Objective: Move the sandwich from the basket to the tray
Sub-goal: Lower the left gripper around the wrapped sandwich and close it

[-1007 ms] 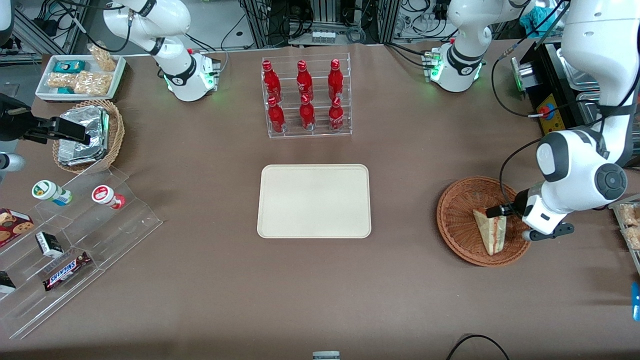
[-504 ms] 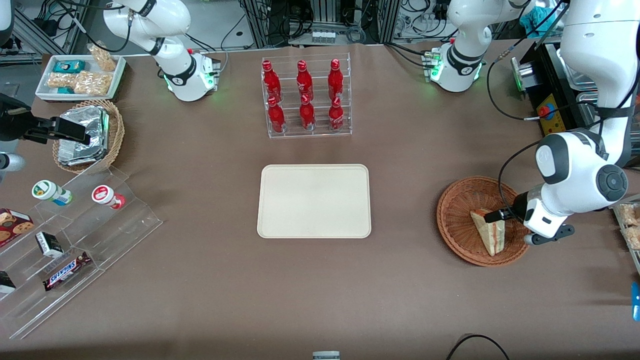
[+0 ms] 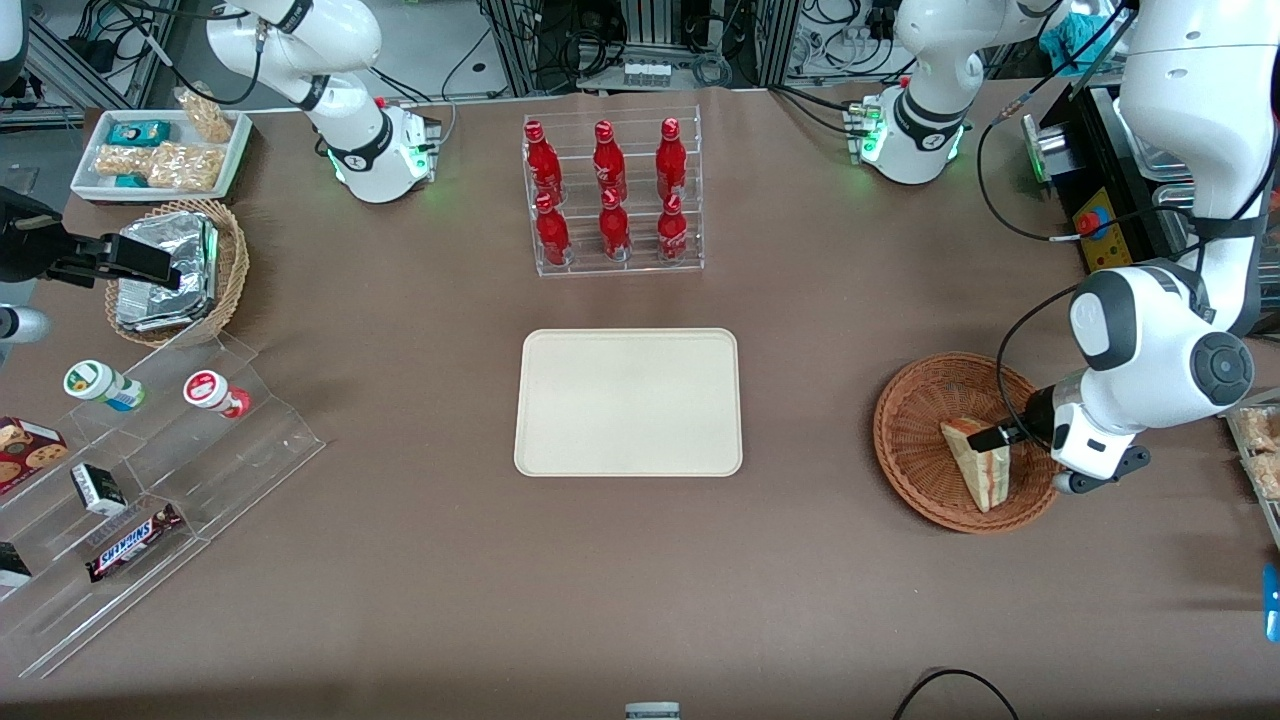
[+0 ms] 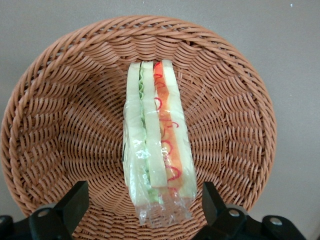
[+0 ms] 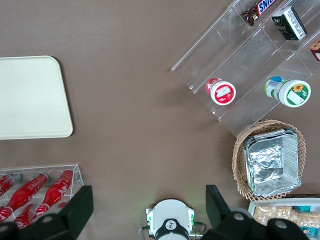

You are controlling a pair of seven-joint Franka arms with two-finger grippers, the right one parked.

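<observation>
The sandwich (image 3: 978,464) (image 4: 156,145), a plastic-wrapped wedge of pale bread with a red filling stripe, lies in the reddish-brown wicker basket (image 3: 915,430) (image 4: 60,125) toward the working arm's end of the table. My gripper (image 3: 990,437) (image 4: 145,207) hangs low over the basket, open. One black finger (image 4: 75,202) stands on each side of the sandwich's nearest end, with a gap between each finger and the wrap. The cream tray (image 3: 628,400) (image 5: 30,97) lies flat at the table's middle with nothing on it.
A clear rack of red bottles (image 3: 612,195) stands farther from the camera than the tray. Toward the parked arm's end are a tan basket of foil packets (image 3: 175,270), a white snack tray (image 3: 160,150) and a stepped acrylic shelf (image 3: 150,480) of snacks.
My gripper has moved a little nearer to the camera around the sandwich's end. The sandwich has hardly shifted in the basket.
</observation>
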